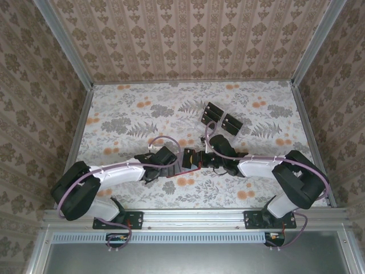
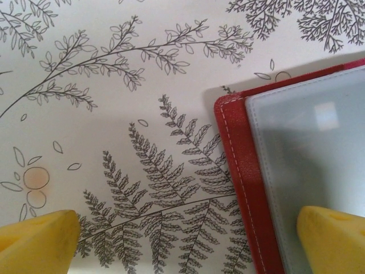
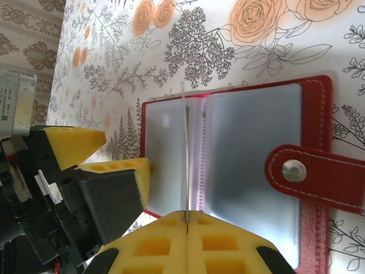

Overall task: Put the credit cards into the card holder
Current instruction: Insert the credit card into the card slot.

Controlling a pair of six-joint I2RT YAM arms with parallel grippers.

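Note:
The red card holder (image 3: pixel 251 142) lies open on the table, its grey clear pockets facing up and its snap strap (image 3: pixel 308 171) off to the right. My right gripper (image 3: pixel 186 216) is shut on a thin credit card (image 3: pixel 185 148), seen edge-on and standing upright over the holder's middle fold. My left gripper (image 2: pixel 185 242) is open and straddles the holder's corner (image 2: pixel 234 148), with one yellow finger (image 2: pixel 331 240) over the pocket page and the other over the table. In the top view both grippers meet at the holder (image 1: pixel 193 168) near the table's middle. More black credit cards (image 1: pixel 221 118) lie further back.
The table carries a floral printed cloth (image 1: pixel 131 114). Patterned walls (image 1: pixel 188 40) close it in at the back and both sides. Open room lies behind the arms.

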